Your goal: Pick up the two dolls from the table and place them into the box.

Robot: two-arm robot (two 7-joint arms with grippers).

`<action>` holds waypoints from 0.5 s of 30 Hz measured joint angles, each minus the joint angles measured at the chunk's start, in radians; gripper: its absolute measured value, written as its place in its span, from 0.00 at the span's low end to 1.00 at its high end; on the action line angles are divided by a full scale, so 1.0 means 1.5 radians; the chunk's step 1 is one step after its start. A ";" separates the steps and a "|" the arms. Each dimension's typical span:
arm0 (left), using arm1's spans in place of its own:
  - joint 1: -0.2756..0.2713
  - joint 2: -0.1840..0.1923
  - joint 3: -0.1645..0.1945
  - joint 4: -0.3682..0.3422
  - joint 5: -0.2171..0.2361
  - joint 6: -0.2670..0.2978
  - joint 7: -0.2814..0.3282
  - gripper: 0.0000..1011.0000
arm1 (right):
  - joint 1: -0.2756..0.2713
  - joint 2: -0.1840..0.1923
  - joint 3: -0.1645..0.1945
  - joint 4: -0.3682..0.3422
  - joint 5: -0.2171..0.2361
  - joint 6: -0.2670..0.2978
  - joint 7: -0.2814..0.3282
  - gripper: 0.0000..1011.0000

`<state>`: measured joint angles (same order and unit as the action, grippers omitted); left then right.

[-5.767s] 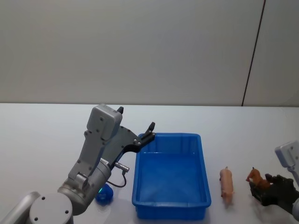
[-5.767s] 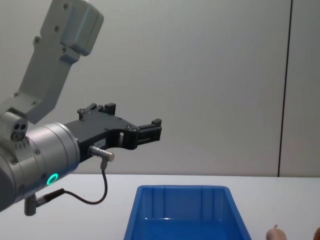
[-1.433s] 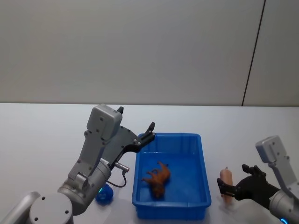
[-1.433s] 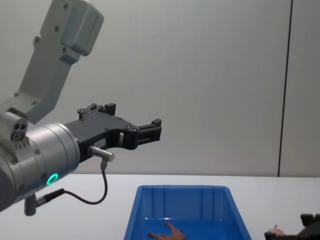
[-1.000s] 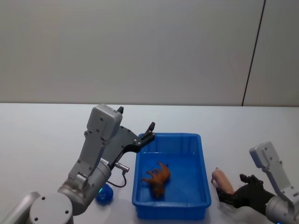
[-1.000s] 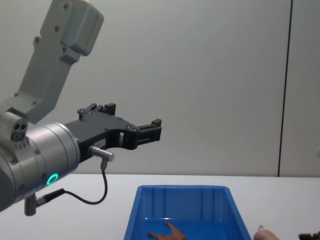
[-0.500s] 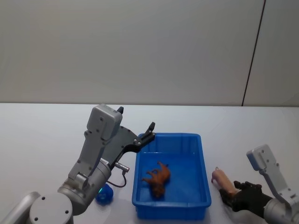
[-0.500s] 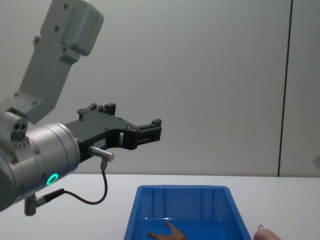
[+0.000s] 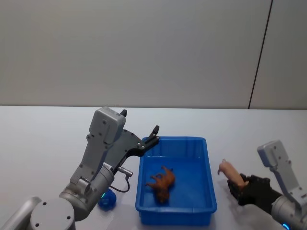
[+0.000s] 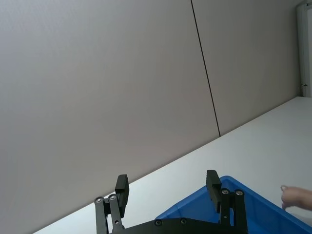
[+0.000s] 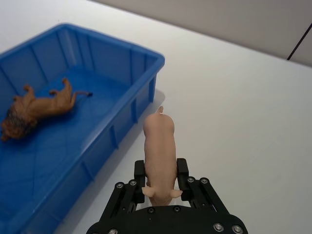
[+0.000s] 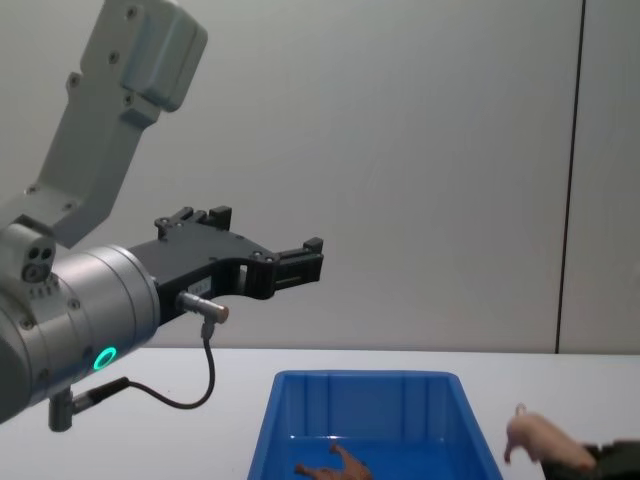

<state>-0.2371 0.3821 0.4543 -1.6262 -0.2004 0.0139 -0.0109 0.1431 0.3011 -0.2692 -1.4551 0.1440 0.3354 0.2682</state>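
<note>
The reddish-brown doll lies on its side on the floor of the blue box. My right gripper is shut on the pale pink doll, held off the table just right of the box, its head toward the box wall. In the chest view the pink doll hangs beside the box rim. My left gripper stays open and empty, raised over the box's far left corner.
A dark blue round lump sits on the table left of the box, under my left arm. A grey wall with a dark vertical seam stands behind the table.
My right gripper has closed on the pink doll and lifted it off the table beside the box. The brown doll, earlier on the table, lies in the box. The left arm is still.
</note>
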 joint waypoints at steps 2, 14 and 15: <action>0.000 0.000 0.000 0.000 0.000 0.000 0.000 0.99 | 0.000 0.000 0.002 -0.006 0.003 -0.011 -0.006 0.36; 0.000 0.000 0.000 0.000 0.000 0.000 0.000 0.99 | 0.014 -0.004 0.008 -0.042 0.012 -0.062 -0.009 0.36; 0.000 0.000 0.000 0.000 0.000 0.000 0.000 0.99 | 0.016 -0.005 0.008 -0.045 0.012 -0.067 -0.003 0.36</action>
<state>-0.2371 0.3821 0.4542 -1.6262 -0.2004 0.0139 -0.0109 0.1672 0.2938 -0.2570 -1.5230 0.1619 0.2352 0.2635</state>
